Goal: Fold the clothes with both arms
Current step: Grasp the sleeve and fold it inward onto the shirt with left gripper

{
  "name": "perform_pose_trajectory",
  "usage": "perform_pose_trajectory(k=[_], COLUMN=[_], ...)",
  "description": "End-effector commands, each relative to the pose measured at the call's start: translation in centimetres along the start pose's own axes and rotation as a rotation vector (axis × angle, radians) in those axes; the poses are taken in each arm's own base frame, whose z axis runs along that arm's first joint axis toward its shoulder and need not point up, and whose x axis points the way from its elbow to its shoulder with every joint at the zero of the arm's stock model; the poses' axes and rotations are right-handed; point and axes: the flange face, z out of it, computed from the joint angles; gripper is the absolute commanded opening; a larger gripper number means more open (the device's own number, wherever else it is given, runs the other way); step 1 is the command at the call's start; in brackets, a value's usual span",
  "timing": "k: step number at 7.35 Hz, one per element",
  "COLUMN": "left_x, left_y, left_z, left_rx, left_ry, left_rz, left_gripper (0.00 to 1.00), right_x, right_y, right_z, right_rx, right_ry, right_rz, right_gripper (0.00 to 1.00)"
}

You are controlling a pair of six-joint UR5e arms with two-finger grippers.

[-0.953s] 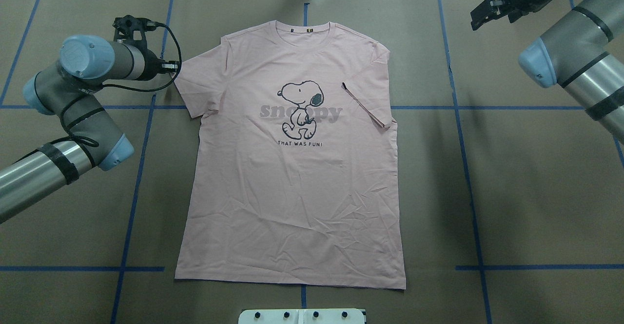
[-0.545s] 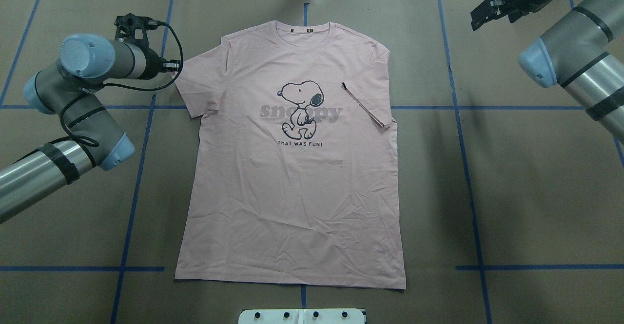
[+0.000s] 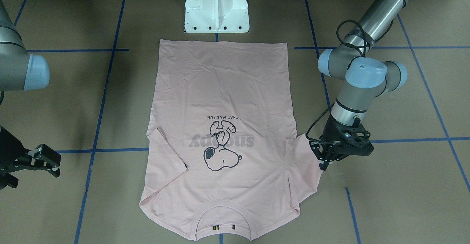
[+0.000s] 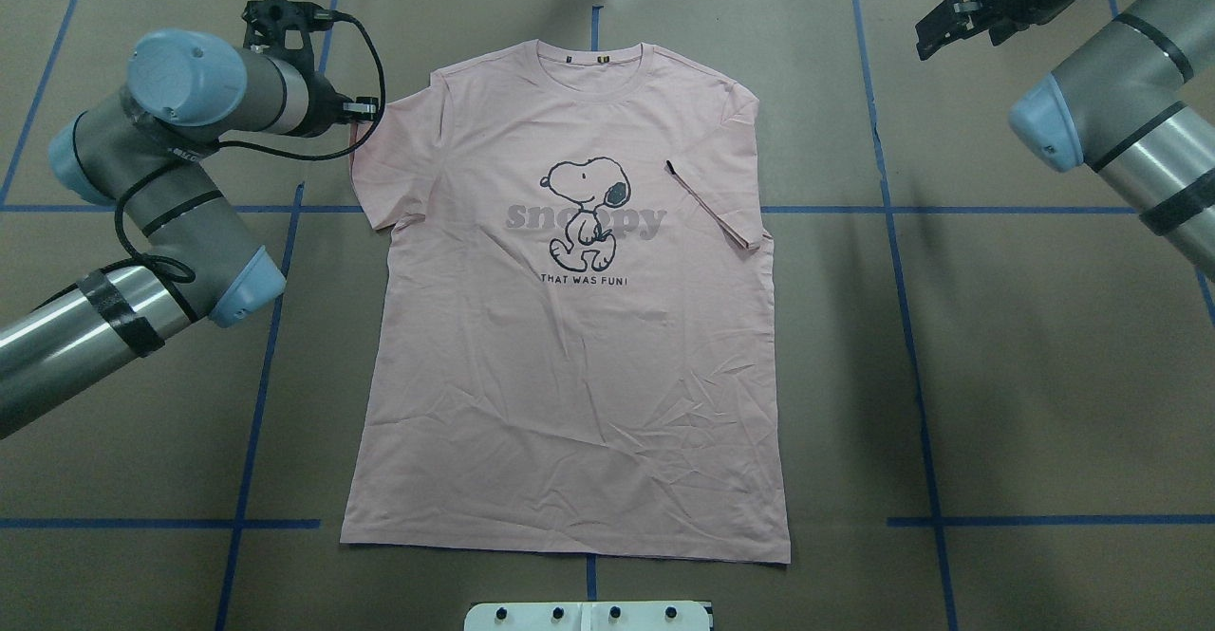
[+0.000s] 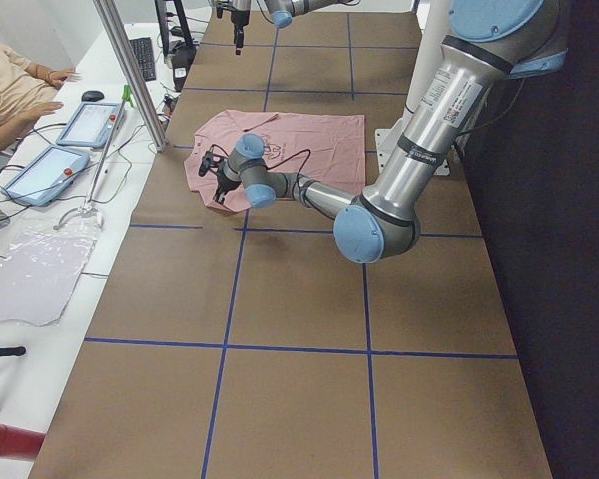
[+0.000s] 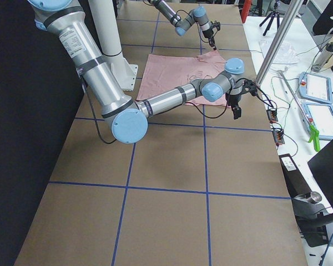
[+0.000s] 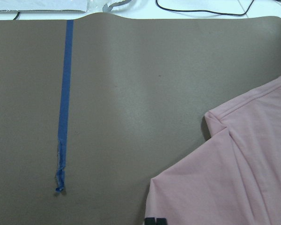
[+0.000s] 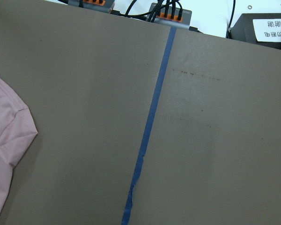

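A pale pink T-shirt (image 4: 570,375) lies face up and nearly flat in the middle of a brown paper-covered counter (image 4: 1044,375) marked with a grid of blue tape (image 4: 892,232). Read as a clock face from above, with the robot at 6 o'clock, the ribbed collar (image 4: 593,57) points to 12 and the hem to 6. A black-outlined Snoopy cartoon (image 4: 584,213) sits on the chest over grey "snoopy" lettering. The sleeve (image 4: 717,209) at 2 o'clock is folded inward across the chest, its hem running diagonally. The sleeve at 10 o'clock is spread outward. There, the left arm (image 4: 190,90) bends in low from 9 o'clock. The left fingers (image 3: 324,159) are pinched together on the outer edge of that sleeve, and the cloth is drawn up slightly toward them. The right arm (image 4: 1111,81) is held far off at the 2 o'clock corner of the counter. The right fingers (image 3: 47,153) are spread apart, empty and well clear of the shirt. The robot's white pedestal (image 3: 216,5) stands just beyond the hem at 6 o'clock. A person (image 5: 15,85) sits at a side table past the 12 o'clock edge.
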Motion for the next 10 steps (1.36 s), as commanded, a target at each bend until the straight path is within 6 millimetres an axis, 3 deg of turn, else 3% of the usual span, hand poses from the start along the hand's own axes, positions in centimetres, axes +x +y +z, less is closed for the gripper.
perform_pose_trajectory(k=[1, 3, 5, 7, 8, 10], left_x=[7.5, 14.5, 18.9, 18.5, 18.2, 18.1], left_y=[0.0, 0.2, -1.0, -1.0, -0.7, 0.1], left_z=[-1.6, -1.3, 1.8, 2.7, 2.3, -2.0], left_rx=[-0.062, -0.064, -0.093, -0.099, -0.081, -0.074], left_ry=[-0.052, -0.131, -0.17, -0.18, -0.131, 0.01], left_rz=[-0.076, -0.101, -0.127, -0.123, -0.068, -0.008], left_gripper=[0.0, 0.0, 0.0, 0.02, 0.99, 1.0], right_x=[-0.1, -0.2, -0.4, -0.6, -0.6, -1.8], right_y=[-0.1, -0.2, -0.2, -0.2, -0.2, -0.1], right_z=[0.0, -0.1, -0.1, -0.1, -0.1, -1.7], right_rx=[0.001, 0.003, 0.003, 0.003, 0.003, 0.03], right_ry=[0.0, -0.003, -0.004, -0.005, -0.005, -0.024], right_rz=[-0.001, -0.002, 0.0, 0.005, 0.005, 0.028], right_gripper=[1.0, 1.0, 1.0, 1.0, 1.0, 1.0])
